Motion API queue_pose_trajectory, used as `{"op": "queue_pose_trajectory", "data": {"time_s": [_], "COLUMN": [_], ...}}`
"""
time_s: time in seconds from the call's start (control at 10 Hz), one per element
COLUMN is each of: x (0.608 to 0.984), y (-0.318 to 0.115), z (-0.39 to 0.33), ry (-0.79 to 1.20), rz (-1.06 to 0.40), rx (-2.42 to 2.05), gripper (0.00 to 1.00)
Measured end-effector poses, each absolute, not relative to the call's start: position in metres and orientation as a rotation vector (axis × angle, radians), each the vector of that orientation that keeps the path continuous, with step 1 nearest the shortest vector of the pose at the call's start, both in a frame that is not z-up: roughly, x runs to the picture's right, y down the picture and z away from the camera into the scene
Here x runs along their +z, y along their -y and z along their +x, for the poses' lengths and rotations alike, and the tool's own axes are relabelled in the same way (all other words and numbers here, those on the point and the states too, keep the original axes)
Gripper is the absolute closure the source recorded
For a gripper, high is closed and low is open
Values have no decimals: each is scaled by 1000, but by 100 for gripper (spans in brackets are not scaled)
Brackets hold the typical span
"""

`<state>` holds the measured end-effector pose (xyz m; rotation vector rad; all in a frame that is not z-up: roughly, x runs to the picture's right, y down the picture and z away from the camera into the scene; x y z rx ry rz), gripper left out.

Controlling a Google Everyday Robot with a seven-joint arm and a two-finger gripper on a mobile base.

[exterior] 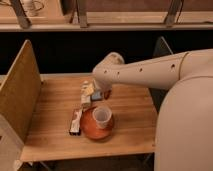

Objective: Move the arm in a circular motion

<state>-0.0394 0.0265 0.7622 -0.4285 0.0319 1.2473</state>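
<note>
The arm is a thick cream-white tube with small dark dots. It reaches in from the right across the wooden table, and its rounded joint sits above the table's middle back. The gripper is the pale yellowish tip hanging below the joint, just over the small items behind the plate. It holds nothing that I can see.
An orange-brown plate with a clear cup on it sits in the middle of the table. A wrapped snack bar lies to its left, and a small blue packet is behind it. A wooden side panel stands at the left, and a dark side panel at the right.
</note>
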Motion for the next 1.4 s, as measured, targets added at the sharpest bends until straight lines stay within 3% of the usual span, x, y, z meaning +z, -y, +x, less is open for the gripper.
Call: {"op": "queue_pose_trajectory", "data": {"time_s": [0.3,0.5,0.8,1.0,1.2,1.4], "x": [743,733,722,729,745,764], "y": [-78,-83,-39,-5,24,25], "z": [-21,24,100,113,95,36], "ry": [-67,-122,-181,-192,-178,-131], "rz": [-496,-447,-291,-233,-216,-289], "rx": [1287,1358,1457,1467,1447,1368], "gripper": [20,20,20,20,20,20]}}
